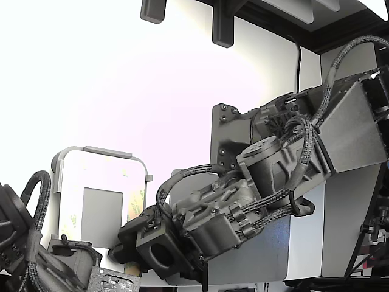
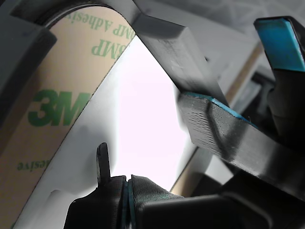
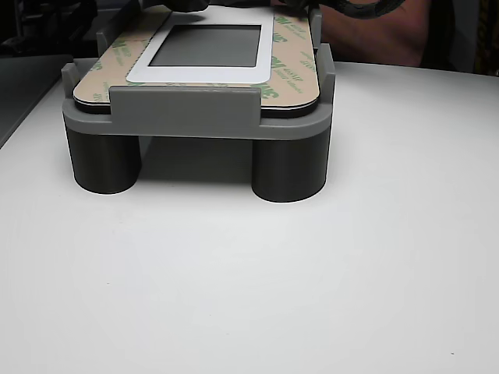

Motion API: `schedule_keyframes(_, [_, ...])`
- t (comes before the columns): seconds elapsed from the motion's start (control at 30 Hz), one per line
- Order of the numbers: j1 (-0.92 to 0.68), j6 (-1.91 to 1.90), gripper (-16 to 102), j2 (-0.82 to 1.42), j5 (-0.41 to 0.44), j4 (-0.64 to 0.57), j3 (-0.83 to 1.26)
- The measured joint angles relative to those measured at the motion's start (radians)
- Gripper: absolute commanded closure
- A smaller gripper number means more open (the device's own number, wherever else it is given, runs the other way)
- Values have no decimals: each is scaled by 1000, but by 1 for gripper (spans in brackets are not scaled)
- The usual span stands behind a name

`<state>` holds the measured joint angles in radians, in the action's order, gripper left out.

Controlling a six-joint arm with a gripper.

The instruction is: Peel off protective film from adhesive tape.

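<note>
1. The tabletop (image 3: 249, 296) lies nearest in the other view, white and broad.
2. The arm (image 1: 285, 164) reaches down from the exterior view's right toward the fixture.
3. The fixture (image 3: 187, 109), grey on round legs, stands on the tabletop and cradles a flat panel (image 3: 199, 72) with a dark window (image 3: 207, 45).
4. The gripper (image 2: 233, 76) has blue-faced fingers (image 2: 214, 129); its jaws are closed, pressed together at the tips.
5. The film (image 2: 52, 114), pale tan with green 3M print, lies on the panel along its edges, just beside the jaws in the wrist view.
</note>
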<state>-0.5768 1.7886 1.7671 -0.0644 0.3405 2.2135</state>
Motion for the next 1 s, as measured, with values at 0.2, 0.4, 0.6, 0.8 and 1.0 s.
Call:
schedule_keyframes(0.2, [0,2,95,-3,0,-2,2])
schedule_keyframes(0.4, [-2,6,95,-6,5,0,2])
schedule_keyframes(0.6, [-5,11,95,-6,8,5,2])
schedule_keyframes(0.8, [-8,14,95,-6,9,5,2])
schedule_keyframes(1.0, [-8,14,95,-6,9,6,2])
